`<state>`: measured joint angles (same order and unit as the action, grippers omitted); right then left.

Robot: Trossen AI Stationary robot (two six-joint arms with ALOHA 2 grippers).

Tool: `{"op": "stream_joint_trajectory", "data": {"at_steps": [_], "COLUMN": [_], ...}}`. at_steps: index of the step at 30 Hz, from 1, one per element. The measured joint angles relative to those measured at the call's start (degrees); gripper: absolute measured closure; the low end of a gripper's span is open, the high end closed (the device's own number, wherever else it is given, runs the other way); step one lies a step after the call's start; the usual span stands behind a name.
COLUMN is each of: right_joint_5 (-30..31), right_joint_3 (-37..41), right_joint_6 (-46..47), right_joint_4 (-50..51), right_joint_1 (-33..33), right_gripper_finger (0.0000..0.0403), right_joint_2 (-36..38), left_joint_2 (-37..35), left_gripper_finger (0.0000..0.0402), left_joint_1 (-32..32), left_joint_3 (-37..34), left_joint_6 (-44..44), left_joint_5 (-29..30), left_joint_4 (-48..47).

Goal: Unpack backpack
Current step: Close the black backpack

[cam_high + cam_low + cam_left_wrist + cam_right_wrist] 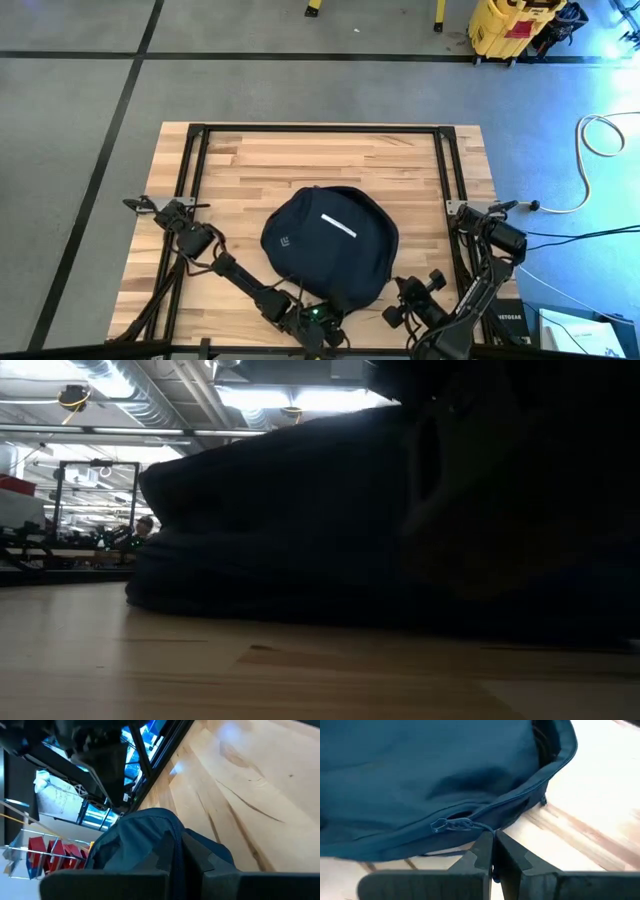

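Backpack [330, 243] sits mid-surface, lying flat w/ front up, white stripe [338, 226] + small logo [287, 241] visible. Wooden surface [300, 160] otherwise bare around it.

Left end effector [322, 322] is at the near edge of the bag, fingers pressed together; left wrist view shows bag fabric bunched up right over the fingers [200, 865], touching them. Can't tell whether any fabric is actually pinched.

Right end effector [492, 851] is just beside the bag's near-right edge, fingers pressed together. Right wrist view: tips sit right below the zipper pull [452, 825], w/ a thin cord running from the pull down btwn the fingertips. Looks like it's nipping that cord. Zipper line runs along the bag edge, looks partly open.

Low view: mostly dark bag bulk filling the pic, resting on the surface.
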<state>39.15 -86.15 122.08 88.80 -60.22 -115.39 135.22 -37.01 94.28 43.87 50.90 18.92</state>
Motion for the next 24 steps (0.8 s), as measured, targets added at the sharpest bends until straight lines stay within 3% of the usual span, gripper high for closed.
{"op": "stream_joint_trajectory", "data": {"at_steps": [24], "right_joint_5": [1.21], "right_joint_3": [26.87], "right_joint_6": [-2.75], "right_joint_4": [-9.18], "right_joint_1": [5.61], "right_gripper_finger": [0.0403], "right_joint_2": [21.50], "left_joint_2": [0.00], "left_gripper_finger": [0.0401], "left_joint_1": [-2.34], "left_joint_3": [0.00], "left_joint_6": [-2.22], "left_joint_5": [2.48], "left_joint_4": [0.02]}}
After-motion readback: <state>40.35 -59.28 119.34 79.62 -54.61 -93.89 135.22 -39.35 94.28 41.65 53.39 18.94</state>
